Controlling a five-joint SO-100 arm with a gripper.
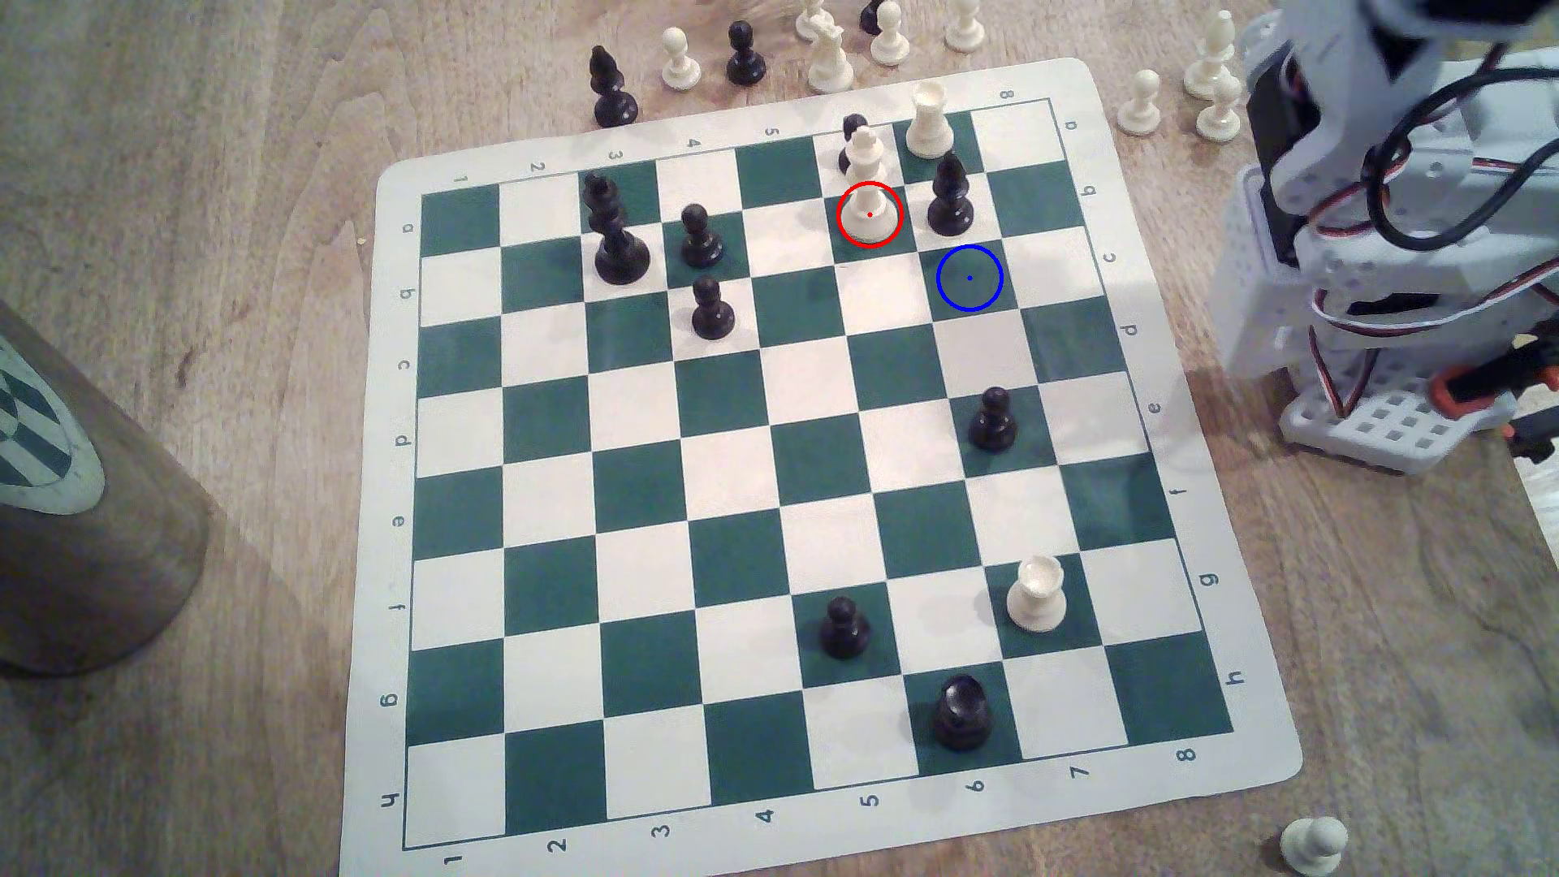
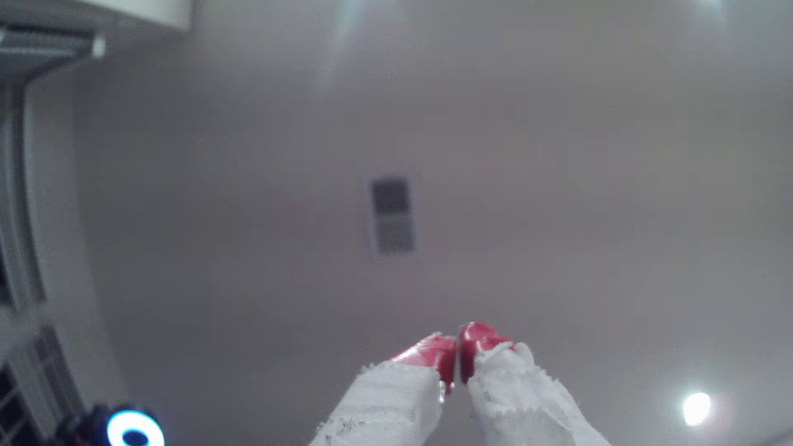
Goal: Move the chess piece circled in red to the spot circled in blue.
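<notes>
In the exterior view the chess piece [image 1: 869,190] stands upright inside the red ring, well apart from the folded arm; the spot [image 1: 969,278] lies diagonally beside it, nearer the arm. Likely light, stiff and smooth, it looks best gripped at the collar. In the wrist view the pincer [image 2: 457,358] is pressed together, empty, aimed at the ceiling.

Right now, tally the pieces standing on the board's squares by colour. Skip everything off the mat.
Black pieces: 8
Cream pieces: 3, counting the red-ringed chess piece
Total: 11
</notes>
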